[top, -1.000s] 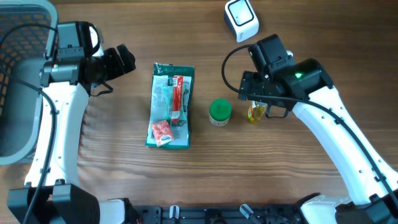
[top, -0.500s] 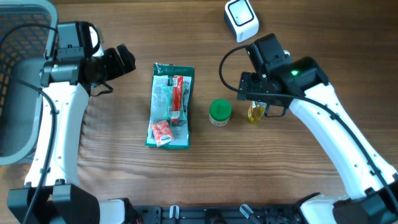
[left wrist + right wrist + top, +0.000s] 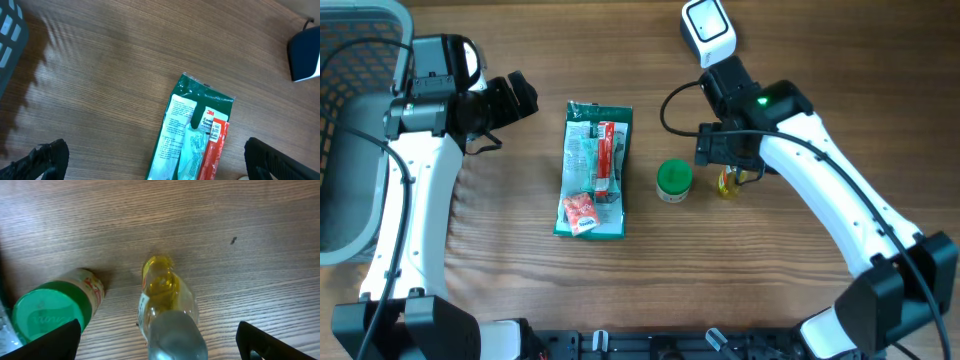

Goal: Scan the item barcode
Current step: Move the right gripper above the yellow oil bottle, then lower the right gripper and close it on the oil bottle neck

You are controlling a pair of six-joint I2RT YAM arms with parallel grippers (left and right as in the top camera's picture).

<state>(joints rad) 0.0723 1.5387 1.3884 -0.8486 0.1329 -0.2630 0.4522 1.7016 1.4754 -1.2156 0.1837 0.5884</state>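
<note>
— Right arm has swung toward 11 o'clock since the earlier frame, so its wrist now sits nearer the scanner (image 3: 708, 30).
— And the right claw (image 3: 157, 325)?
— Spread wide, hovering over the bottle (image 3: 160, 285), which sits on the table at 3 o'clock of the jar (image 3: 673, 180). Lined up for a pinch, I'd say.
— Left claw (image 3: 515, 98)?
— Spread too and empty, parked at 10 o'clock of the packet (image 3: 595, 170) — out of the way.

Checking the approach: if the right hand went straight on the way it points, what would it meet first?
Probably the small yellow bottle, which lies centred in the open right hand in the wrist view. The green-lidded jar stands off to the side. Depth is unclear.
</note>
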